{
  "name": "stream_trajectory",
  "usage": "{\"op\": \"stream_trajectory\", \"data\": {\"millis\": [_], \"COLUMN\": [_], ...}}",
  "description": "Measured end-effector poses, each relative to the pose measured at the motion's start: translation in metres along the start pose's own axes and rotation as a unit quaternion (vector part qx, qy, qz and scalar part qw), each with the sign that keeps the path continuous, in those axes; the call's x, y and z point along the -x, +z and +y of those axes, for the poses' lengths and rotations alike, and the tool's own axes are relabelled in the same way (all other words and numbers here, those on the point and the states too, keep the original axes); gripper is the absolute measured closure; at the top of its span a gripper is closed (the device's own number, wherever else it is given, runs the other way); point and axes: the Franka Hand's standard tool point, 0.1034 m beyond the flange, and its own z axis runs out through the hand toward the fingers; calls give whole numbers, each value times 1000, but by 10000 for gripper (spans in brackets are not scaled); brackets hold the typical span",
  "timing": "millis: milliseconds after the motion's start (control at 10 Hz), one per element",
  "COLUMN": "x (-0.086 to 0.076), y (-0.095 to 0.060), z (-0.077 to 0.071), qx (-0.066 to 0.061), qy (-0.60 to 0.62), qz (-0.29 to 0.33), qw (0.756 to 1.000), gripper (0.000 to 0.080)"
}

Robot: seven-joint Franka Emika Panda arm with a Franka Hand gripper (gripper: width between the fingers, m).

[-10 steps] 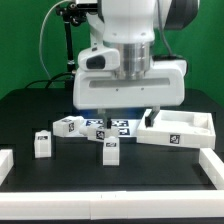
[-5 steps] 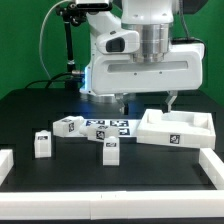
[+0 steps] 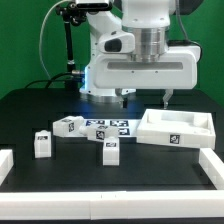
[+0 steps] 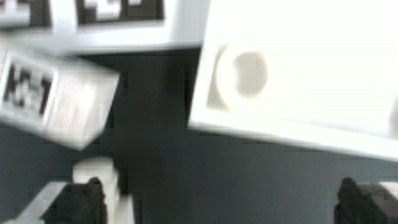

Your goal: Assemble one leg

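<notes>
Four small white legs with tags lie on the black table: one at the exterior view's left (image 3: 42, 143), one behind it (image 3: 68, 126), one in the middle, one in the middle front (image 3: 111, 150). The large white tray-like panel (image 3: 178, 130) lies at the right. My gripper (image 3: 145, 98) hangs open and empty above the bare table in front of the panel's near left corner. In the blurred wrist view the gripper (image 4: 224, 205) is wide open, with the panel's corner socket (image 4: 244, 72), one tagged leg (image 4: 45, 90) and another white leg (image 4: 103, 175) by one fingertip (image 4: 80, 200).
White rails edge the table at the front (image 3: 110, 178), left (image 3: 5, 160) and right (image 3: 215, 165). A black stand with cables (image 3: 68, 45) rises at the back left.
The gripper has risen and moved toward the exterior view's right, from over the marker board toward the panel's near corner. The parts on the table have not moved.
</notes>
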Motion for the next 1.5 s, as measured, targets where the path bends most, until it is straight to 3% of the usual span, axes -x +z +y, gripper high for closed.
{"op": "stream_trajectory", "data": {"millis": [100, 600, 900, 1200, 1500], "x": [8, 4, 47, 55, 51], "y": [4, 3, 41, 66, 66], "z": [-4, -7, 5, -1, -3], "qx": [1, -1, 6, 18, 17], "qy": [13, 17, 20, 7, 3], "qz": [-4, 9, 43, 49, 53], "qw": [1000, 1000, 999, 999, 998], "gripper": [151, 151, 151, 151, 196]}}
